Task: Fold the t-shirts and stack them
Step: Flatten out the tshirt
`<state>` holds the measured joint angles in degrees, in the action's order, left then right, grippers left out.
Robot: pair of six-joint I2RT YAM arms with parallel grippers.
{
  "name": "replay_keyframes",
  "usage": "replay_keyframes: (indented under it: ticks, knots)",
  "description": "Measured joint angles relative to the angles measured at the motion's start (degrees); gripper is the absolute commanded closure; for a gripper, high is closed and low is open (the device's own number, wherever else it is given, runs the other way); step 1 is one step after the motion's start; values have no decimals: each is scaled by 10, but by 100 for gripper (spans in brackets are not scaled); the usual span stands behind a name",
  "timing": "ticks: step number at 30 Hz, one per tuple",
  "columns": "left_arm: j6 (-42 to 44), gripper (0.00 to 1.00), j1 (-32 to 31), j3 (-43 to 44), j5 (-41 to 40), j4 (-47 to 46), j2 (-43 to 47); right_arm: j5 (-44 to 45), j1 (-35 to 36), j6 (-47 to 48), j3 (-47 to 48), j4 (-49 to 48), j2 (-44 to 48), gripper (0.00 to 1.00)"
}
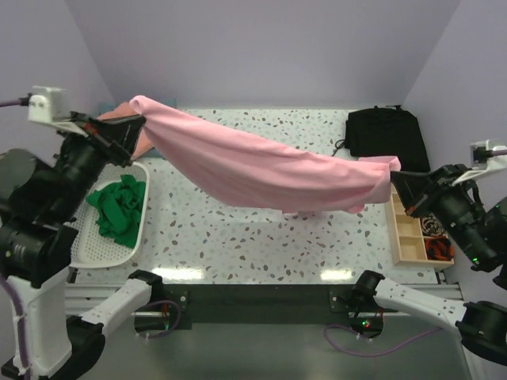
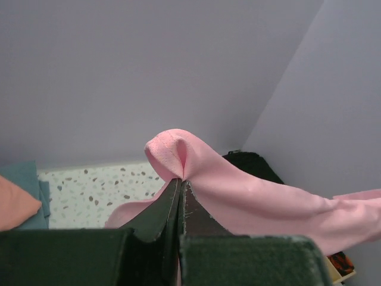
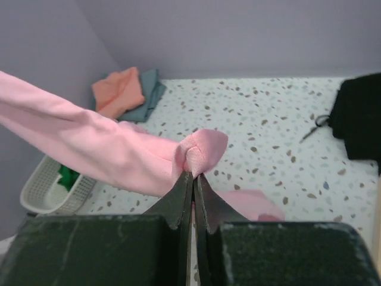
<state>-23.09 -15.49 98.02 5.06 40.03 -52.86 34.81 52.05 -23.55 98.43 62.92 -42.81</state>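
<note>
Holding pink t-shirt [image 1: 261, 170] aloft above the table [image 1: 238, 241], long axis running 10 to 3 o'clock; I have left gripper [image 1: 142, 123] pinched on one end, right gripper [image 1: 394, 173] on the other.

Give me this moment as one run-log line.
phase: pink t-shirt stretched between arms | left gripper: shut on it | right gripper: shut on it | green t-shirt: in white basket
</note>
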Motion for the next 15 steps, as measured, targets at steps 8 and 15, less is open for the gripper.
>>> replay_keyframes:
  ticks: [8, 15]
  knots:
    - [3, 100, 0, 136, 73, 27, 35, -221, 0, 74, 128, -59, -50, 100]
    - [-10, 100, 0, 209, 123, 84, 8, -292, 0, 99, 156, -108, -64, 98]
